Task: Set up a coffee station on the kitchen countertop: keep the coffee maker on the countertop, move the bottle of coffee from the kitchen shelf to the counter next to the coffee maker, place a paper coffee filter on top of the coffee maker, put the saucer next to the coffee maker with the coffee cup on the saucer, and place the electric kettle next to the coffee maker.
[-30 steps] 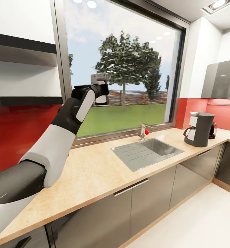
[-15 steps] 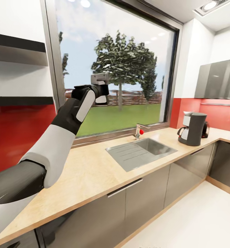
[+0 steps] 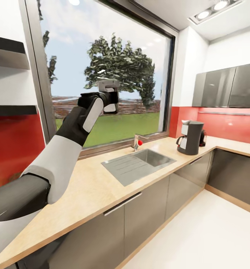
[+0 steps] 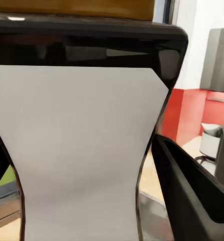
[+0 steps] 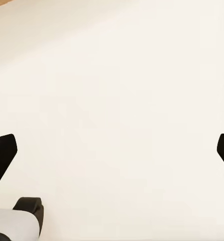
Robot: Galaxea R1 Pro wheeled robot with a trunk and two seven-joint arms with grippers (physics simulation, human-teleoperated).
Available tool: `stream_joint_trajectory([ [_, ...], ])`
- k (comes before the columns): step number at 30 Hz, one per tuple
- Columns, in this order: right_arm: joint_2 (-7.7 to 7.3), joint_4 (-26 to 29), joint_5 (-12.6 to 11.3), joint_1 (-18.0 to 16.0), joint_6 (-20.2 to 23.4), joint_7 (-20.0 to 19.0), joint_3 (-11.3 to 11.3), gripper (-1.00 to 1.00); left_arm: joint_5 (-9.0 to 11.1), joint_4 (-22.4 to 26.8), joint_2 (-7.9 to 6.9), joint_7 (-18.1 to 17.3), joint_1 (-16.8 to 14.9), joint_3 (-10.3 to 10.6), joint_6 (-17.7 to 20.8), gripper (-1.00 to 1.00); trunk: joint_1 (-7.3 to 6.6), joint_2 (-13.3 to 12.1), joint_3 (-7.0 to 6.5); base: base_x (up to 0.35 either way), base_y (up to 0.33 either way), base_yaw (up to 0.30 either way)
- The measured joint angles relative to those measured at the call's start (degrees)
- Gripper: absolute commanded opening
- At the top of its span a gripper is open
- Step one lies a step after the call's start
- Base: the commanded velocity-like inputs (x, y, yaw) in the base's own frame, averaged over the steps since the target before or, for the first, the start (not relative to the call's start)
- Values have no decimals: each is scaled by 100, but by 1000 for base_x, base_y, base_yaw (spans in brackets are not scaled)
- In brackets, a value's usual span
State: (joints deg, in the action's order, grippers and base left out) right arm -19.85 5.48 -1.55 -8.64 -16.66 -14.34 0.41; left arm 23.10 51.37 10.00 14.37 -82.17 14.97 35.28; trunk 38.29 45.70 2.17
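My left arm is raised in front of me, and its gripper (image 3: pixel 109 98) is clenched on the bottle of coffee (image 4: pixel 82 155); in the left wrist view the white waisted label sits between my dark fingers (image 4: pixel 192 196), with the yellow cap at the far end. From the head, the bottle (image 3: pixel 110 108) shows as a pale patch under the wrist, held up before the window (image 3: pixel 106 74), above the kitchen countertop (image 3: pixel 91 183).

My right gripper (image 5: pixel 112 150) is spread wide (both fingertips sit at the very edges of the right wrist view), with nothing between them, over plain pale floor (image 5: pixel 117 100).

Past my forearm the light wood worktop runs away over its dark grey cabinet fronts (image 3: pixel 147 209). Farther along it lies the steel sink (image 3: pixel 138 165), with the tap (image 3: pixel 137 141) on the window side of it. Beyond the sink, near the corner where the counter turns, stands the coffee maker (image 3: pixel 190 137), upright on the worktop against the red backsplash (image 3: pixel 229 125). A small dark thing just behind it is too small to make out. Dark wall cabinets (image 3: pixel 229 85) hang above that far corner.
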Motion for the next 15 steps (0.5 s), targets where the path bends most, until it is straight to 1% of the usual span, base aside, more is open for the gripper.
stream_joint_trajectory([
  [8,0,3,0,0,-7,0,2,100,3,-3,0,8,65,1,0,-100,0,0,-20,0,0,-242],
  [11,0,2,3,-1,-3,-1,9,100,-3,-2,0,7,96,-1,1,-100,0,0,-23,0,0,-94],
  [15,1,2,4,-1,4,-1,16,100,-7,-1,0,6,110,-3,3,-100,0,1,-3,57,-22,-17],
])
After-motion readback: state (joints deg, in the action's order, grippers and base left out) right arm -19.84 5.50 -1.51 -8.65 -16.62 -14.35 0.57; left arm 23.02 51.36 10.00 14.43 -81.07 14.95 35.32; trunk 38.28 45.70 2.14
